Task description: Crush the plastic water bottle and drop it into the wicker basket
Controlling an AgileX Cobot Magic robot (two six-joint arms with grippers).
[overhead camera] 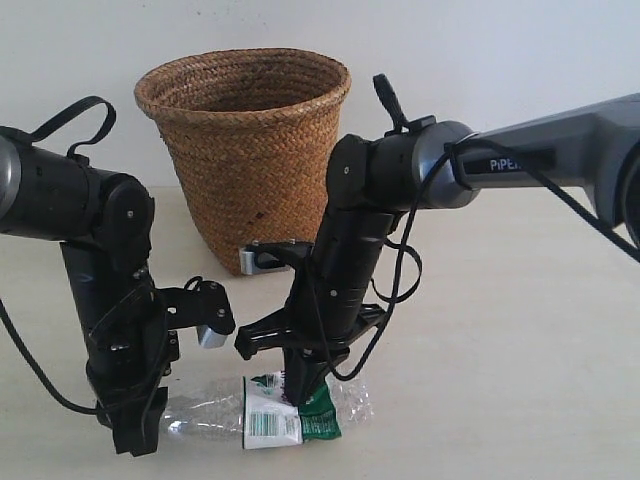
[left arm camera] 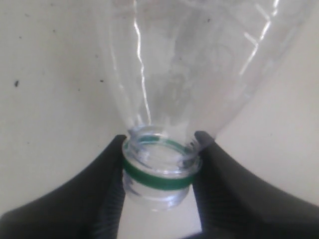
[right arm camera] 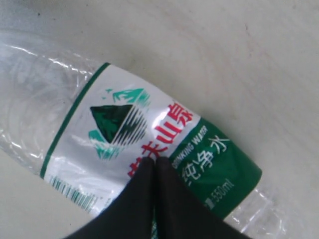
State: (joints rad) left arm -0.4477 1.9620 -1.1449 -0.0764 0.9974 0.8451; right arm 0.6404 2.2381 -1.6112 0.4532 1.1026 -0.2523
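Note:
The plastic water bottle [overhead camera: 265, 420] lies on its side on the table near the front edge, its clear body flattened. My left gripper [overhead camera: 135, 440] is shut on the bottle's open neck, and the left wrist view shows a black finger on each side of the green neck ring [left arm camera: 157, 180], with the left gripper [left arm camera: 160, 144] around the bottle [left arm camera: 189, 64]. My right gripper [overhead camera: 300, 390] points straight down with its fingers together, tips pressed on the white-and-green label. In the right wrist view the right gripper [right arm camera: 154, 162] rests on the bottle [right arm camera: 114, 119]. The wicker basket [overhead camera: 250, 150] stands upright behind both arms.
The pale table [overhead camera: 520, 330] runs to the right of the arms and a white wall stands behind the basket. Loose black cables [overhead camera: 405, 270] hang off the right arm. The basket's base sits just behind the right wrist.

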